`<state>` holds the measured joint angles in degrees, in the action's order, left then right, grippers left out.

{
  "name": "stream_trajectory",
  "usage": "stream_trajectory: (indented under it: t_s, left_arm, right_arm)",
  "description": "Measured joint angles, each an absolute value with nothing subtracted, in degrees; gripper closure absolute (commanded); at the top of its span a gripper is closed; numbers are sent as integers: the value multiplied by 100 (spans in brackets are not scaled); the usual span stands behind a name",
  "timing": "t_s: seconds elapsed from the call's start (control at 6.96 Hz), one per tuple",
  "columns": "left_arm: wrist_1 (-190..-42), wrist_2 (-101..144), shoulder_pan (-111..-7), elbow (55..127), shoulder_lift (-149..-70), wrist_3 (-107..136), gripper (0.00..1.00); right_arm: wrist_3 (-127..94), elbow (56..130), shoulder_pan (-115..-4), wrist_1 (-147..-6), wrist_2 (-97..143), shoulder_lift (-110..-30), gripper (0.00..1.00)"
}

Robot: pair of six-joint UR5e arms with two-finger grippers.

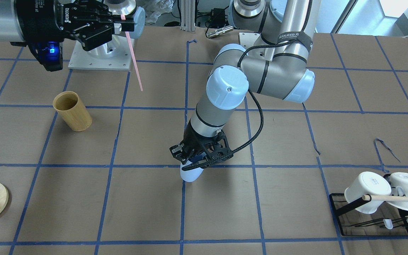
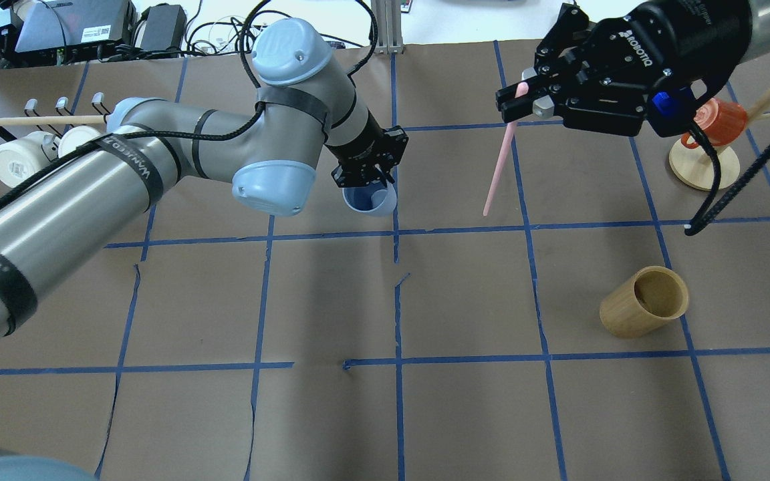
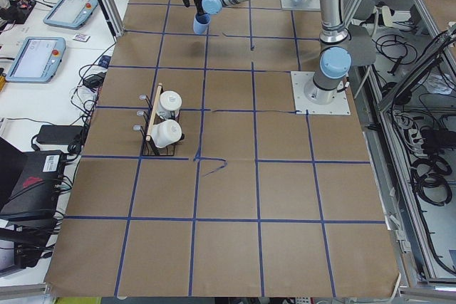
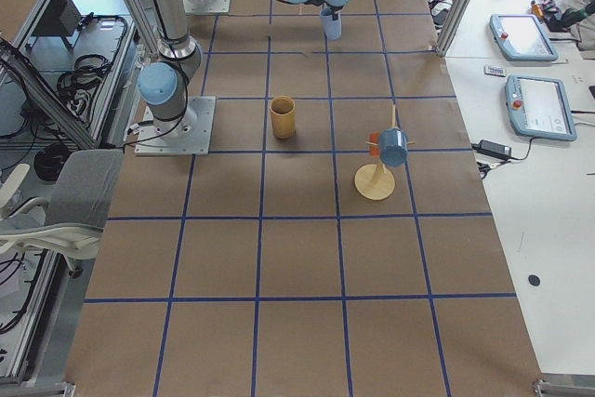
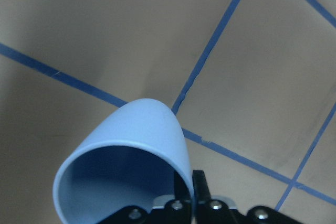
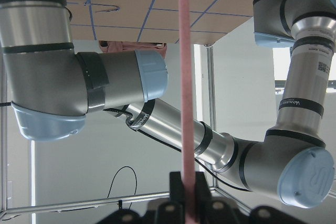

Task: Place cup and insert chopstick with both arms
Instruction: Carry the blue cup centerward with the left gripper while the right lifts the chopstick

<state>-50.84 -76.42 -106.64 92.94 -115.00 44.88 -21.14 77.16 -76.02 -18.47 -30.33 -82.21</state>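
Plainly, ROBOTIQ lettering (image 2: 633,50) near the pink chopstick (image 2: 502,157)

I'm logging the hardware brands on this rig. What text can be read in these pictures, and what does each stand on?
"ROBOTIQ": on the body of the right gripper.
"WANJEED": on the black strap round the left arm.
Printed label on the white cup: too small to read.
Small print beside the ROBOTIQ name: too blurred to read.
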Motion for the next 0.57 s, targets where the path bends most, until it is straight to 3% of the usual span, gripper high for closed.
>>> stream_trajectory:
  t_s: [0.14, 0.29, 0.57]
  left_arm:
    - [-4977, -7658, -10753, 9253, -11639, 4490, 78]
    - [-4947, -7729, -10797, 9250, -11711, 4482, 1]
    - [-4924, -7941, -10819, 9237, -11804, 4460, 0]
  right_arm:
    - [-2111, 7715, -7625, -1853, -2948, -8202, 100]
    - [-2110, 7712, -7626, -1870, -2841, -8180, 100]
    - [-2118, 7706, -7622, -1911, -2551, -8160, 100]
